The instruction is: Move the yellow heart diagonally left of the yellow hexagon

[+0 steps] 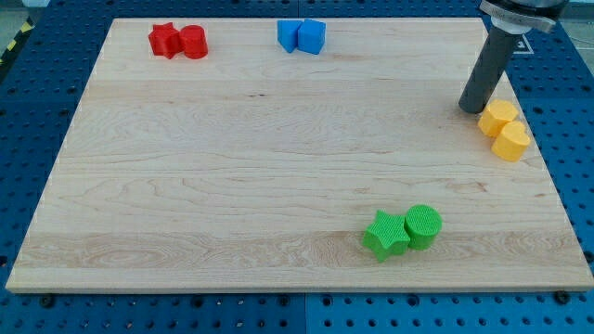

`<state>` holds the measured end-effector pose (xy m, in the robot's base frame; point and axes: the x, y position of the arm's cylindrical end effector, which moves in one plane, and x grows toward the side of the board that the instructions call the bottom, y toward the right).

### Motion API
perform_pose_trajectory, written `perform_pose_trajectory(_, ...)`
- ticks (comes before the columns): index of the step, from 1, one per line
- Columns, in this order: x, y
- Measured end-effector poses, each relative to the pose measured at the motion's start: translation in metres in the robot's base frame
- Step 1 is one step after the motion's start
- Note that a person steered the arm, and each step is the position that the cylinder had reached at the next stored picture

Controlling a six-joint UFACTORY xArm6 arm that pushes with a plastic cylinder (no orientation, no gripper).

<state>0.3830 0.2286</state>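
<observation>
Two yellow blocks sit touching near the view's right edge of the wooden board [232, 186]. The upper one [498, 117] looks like the yellow hexagon. The lower one [511, 142] looks like the yellow heart, just below and right of it. My tip [473, 109] rests on the board just left of the upper yellow block, close to it or touching it. The dark rod rises from it toward the view's top right.
A red star [163, 40] and a red cylinder [194, 42] touch at the top left. Two blue blocks [302, 36] touch at the top centre. A green star [386, 235] and a green cylinder [423, 225] touch at the bottom right.
</observation>
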Motion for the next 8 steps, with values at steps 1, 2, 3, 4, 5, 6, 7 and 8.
perform_pose_trajectory(1,-0.015,0.000)
perform_pose_trajectory(2,-0.032,0.000)
perform_pose_trajectory(3,-0.046,0.000)
perform_pose_trajectory(4,-0.055,0.022)
perform_pose_trajectory(5,-0.050,0.060)
perform_pose_trajectory(6,-0.022,0.097)
perform_pose_trajectory(7,0.038,0.110)
perform_pose_trajectory(8,0.069,0.109)
